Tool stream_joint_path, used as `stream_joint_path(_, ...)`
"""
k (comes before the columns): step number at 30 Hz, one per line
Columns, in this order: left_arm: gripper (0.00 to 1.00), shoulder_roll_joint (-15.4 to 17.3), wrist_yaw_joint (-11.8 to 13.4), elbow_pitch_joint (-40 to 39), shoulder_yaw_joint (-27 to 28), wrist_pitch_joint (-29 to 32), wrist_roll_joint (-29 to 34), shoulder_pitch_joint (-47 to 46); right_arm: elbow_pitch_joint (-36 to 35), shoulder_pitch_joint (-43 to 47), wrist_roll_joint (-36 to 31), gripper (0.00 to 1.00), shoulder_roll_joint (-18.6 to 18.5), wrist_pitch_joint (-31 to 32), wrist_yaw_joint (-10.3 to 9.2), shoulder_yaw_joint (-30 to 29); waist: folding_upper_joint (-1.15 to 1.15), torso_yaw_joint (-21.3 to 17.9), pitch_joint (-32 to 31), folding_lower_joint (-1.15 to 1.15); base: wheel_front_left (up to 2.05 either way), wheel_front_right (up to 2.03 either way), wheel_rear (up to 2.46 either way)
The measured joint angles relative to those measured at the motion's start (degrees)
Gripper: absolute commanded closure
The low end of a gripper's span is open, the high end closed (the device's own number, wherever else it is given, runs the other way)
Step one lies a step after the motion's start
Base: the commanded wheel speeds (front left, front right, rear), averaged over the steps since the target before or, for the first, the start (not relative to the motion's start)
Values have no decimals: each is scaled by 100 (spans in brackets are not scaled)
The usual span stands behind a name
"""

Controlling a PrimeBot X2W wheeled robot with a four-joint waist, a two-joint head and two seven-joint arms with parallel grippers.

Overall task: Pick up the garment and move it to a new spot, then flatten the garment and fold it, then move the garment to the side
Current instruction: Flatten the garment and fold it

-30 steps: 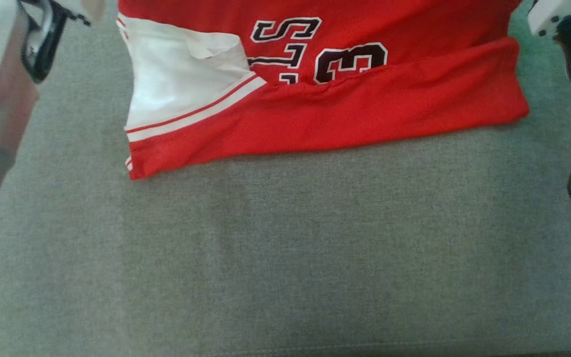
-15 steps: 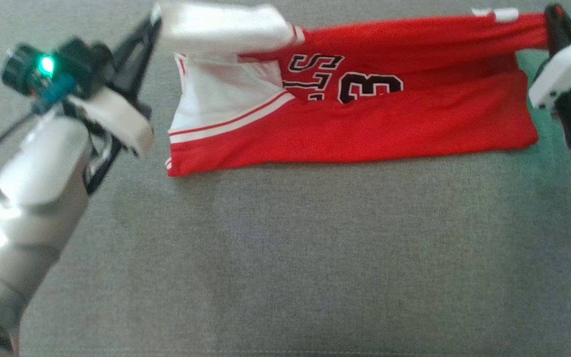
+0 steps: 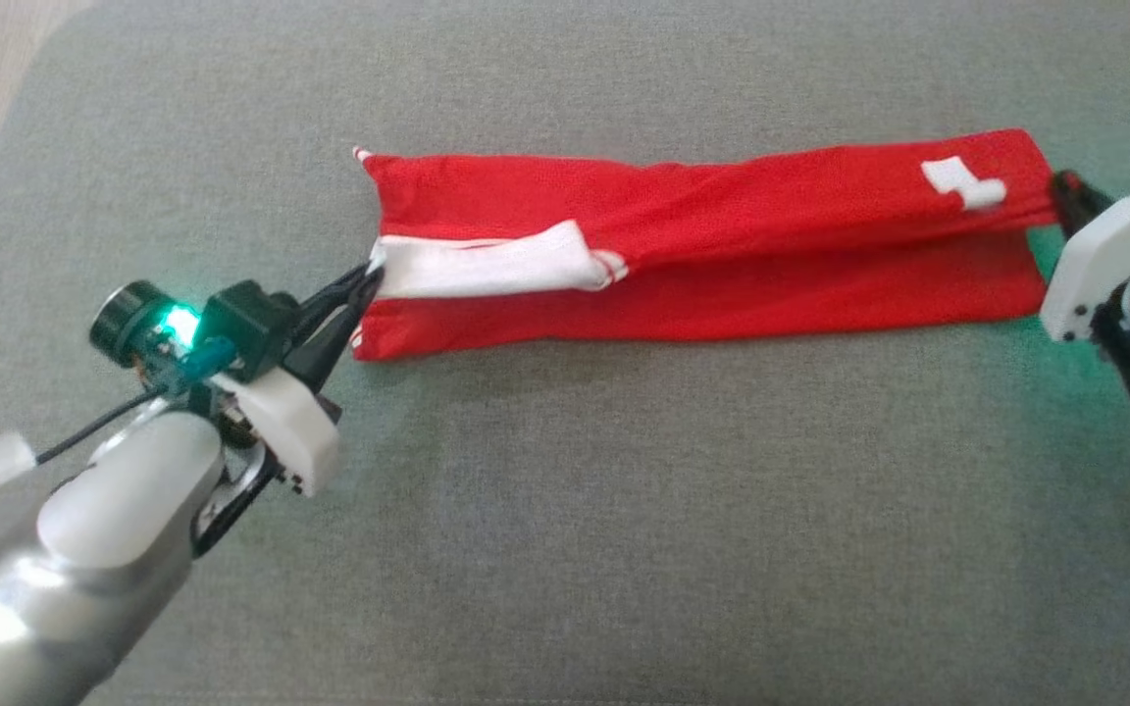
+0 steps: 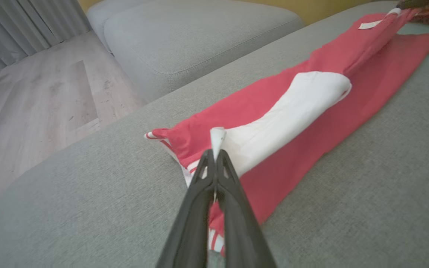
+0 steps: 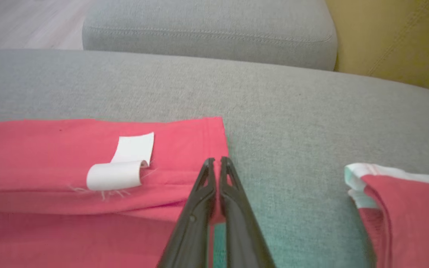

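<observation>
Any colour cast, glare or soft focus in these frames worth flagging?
Head view: green LED spill tints the sofa beside the right tool, glare on the left forearm, garment fairly sharp. Left wrist view: left tool blurs toward the bottom edge, garment's far end soft. Right wrist view: green cast on the sofa under the right tool, red washed to pink.

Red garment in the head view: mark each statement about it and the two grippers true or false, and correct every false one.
1. The left gripper is shut on the white-trimmed end of the garment. True.
2. The right gripper is open and apart from the garment. False: it is shut on the garment's other end.
3. A white tag sits near the end that the right gripper holds. True.
4. The garment lies on a wooden table. False: it lies on a grey cushion.
</observation>
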Motion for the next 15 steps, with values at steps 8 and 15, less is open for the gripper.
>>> stream_joint_path(8, 100, 132, 143, -42, -156, 154, 135, 7, -383, 270, 416, 100, -137, 742, 0, 597, 0, -183, -100, 1, 0, 0, 0)
stream_joint_path(15, 100, 102, 192, 202, -303, 153, 233, 105, -737, 381, 742, 100, -296, 1146, 0, 922, 0, -291, -153, 1, 0, 0, 0)
